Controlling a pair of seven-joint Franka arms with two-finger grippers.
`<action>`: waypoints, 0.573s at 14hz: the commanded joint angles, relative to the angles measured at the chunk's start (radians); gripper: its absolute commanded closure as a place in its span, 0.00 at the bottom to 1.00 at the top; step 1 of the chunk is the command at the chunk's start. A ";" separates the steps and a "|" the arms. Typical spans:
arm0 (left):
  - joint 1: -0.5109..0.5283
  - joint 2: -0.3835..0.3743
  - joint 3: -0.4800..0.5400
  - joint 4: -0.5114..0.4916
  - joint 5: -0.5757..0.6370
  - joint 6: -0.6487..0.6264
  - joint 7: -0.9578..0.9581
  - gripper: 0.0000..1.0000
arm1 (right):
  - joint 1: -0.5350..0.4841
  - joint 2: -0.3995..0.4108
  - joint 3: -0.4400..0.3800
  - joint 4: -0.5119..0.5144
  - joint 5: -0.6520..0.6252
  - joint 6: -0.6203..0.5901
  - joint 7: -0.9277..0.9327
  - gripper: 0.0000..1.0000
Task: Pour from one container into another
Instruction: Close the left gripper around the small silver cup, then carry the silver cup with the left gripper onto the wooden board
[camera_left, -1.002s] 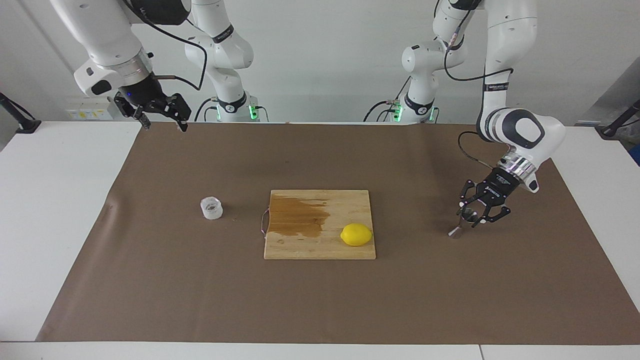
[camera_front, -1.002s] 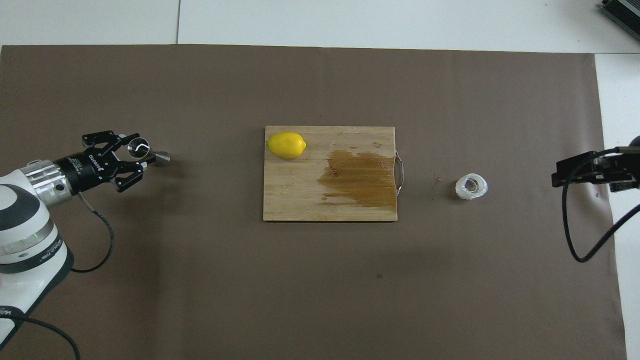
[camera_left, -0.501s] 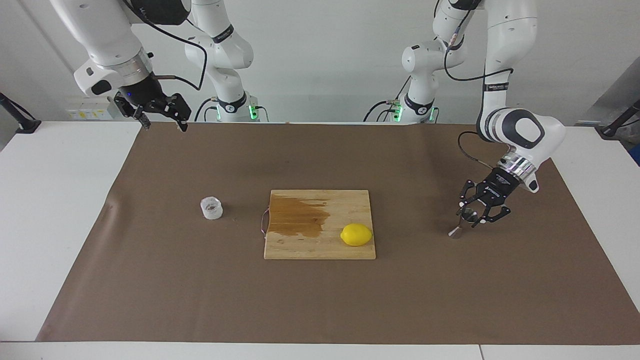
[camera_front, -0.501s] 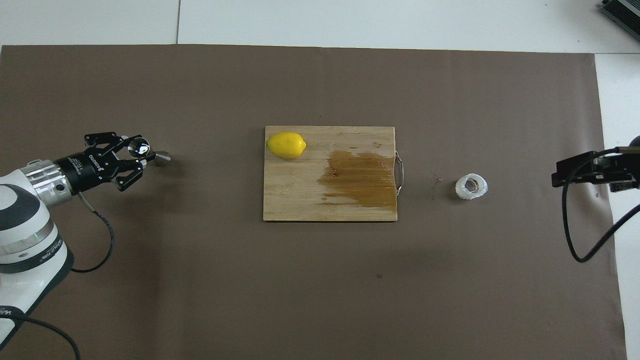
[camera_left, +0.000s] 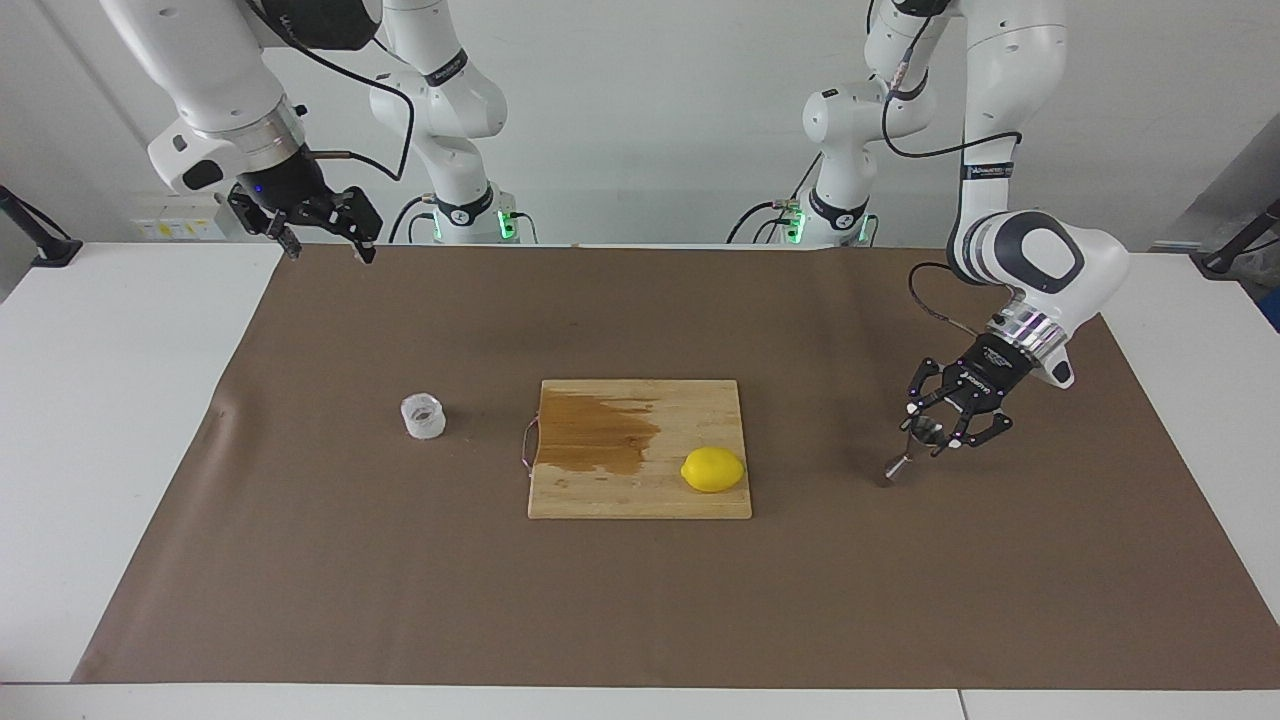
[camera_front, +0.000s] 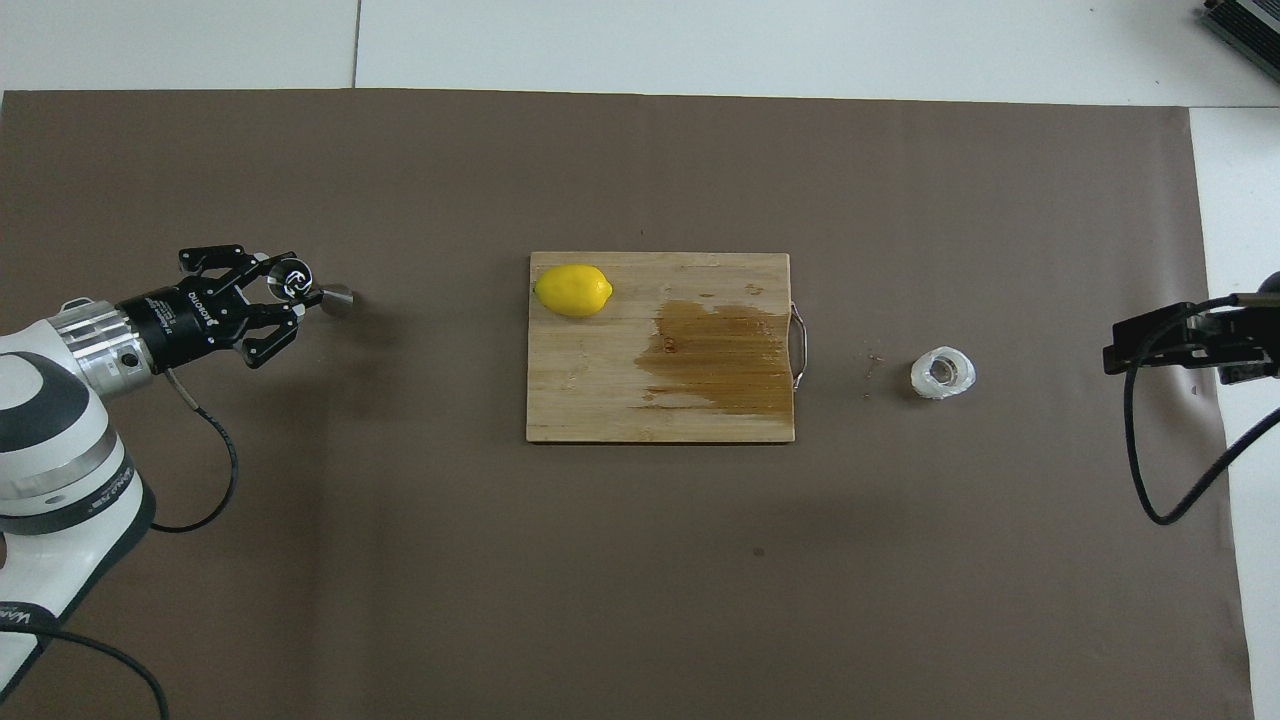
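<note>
The steel jigger (camera_left: 900, 461) is tilted, held in my left gripper (camera_left: 926, 436) low over the brown mat toward the left arm's end of the table. In the overhead view the jigger (camera_front: 336, 299) points toward the cutting board, with my left gripper (camera_front: 288, 298) shut around its upper cone. The clear cup (camera_left: 423, 416) stands upright on the mat beside the board's handle, toward the right arm's end; it also shows in the overhead view (camera_front: 942, 372). My right gripper (camera_left: 322, 238) waits open and empty, raised over the mat's corner, well apart from the cup.
A wooden cutting board (camera_left: 640, 490) lies mid-table with a brown wet stain (camera_left: 598, 433) and a lemon (camera_left: 712, 469) on it. The brown mat (camera_left: 640, 600) covers most of the white table.
My left gripper has shifted with the jigger a little toward the cutting board. The right arm, the cup and the lemon have not moved.
</note>
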 joint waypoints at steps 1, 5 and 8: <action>-0.086 -0.062 0.010 -0.004 0.017 0.004 -0.112 1.00 | -0.009 -0.016 0.003 -0.014 0.019 -0.006 -0.001 0.00; -0.232 -0.058 0.008 0.050 0.066 0.097 -0.278 1.00 | -0.009 -0.017 0.004 -0.014 0.019 -0.007 -0.001 0.00; -0.349 -0.042 -0.001 0.094 0.066 0.142 -0.376 1.00 | -0.009 -0.016 0.004 -0.014 0.019 -0.007 -0.001 0.00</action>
